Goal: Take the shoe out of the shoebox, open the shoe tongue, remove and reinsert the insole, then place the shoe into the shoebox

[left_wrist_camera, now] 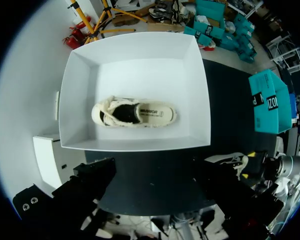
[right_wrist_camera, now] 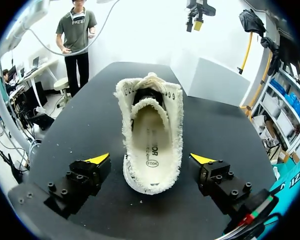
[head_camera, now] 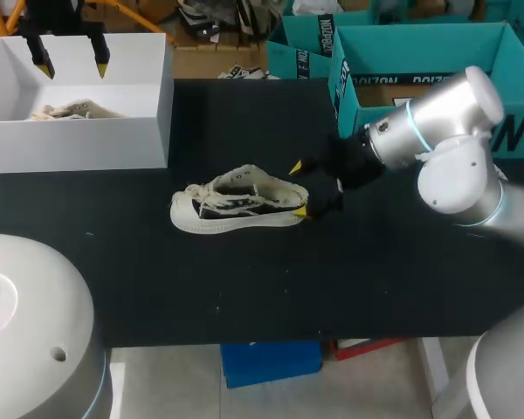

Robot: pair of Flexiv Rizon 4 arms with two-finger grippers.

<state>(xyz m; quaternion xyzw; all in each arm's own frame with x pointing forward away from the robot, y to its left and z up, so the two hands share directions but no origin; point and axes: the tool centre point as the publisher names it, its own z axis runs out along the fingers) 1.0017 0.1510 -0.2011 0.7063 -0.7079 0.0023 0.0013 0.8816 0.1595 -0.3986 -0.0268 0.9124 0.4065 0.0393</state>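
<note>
Black matte table (head_camera: 244, 288), frayed cream shoe (right_wrist_camera: 152, 135) (heel between spread right fingers (right_wrist_camera: 97, 159), untouched); left fingers (head_camera: 44, 58) apart, empty

Two shoes, two insoles, one shoebox (left_wrist_camera: 75, 100), two grippers, one table (head_camera: 402, 288).
The first shoe (head_camera: 240, 202) lies on the single black table and the second shoe (left_wrist_camera: 134, 112) in the single white shoebox. One insole (right_wrist_camera: 151, 145) shows in the first, another insole (left_wrist_camera: 154, 112) in the second. The left gripper (head_camera: 70, 59) and the right gripper (head_camera: 299, 188) each have two yellow-tipped fingers, four tips altogether.
</note>
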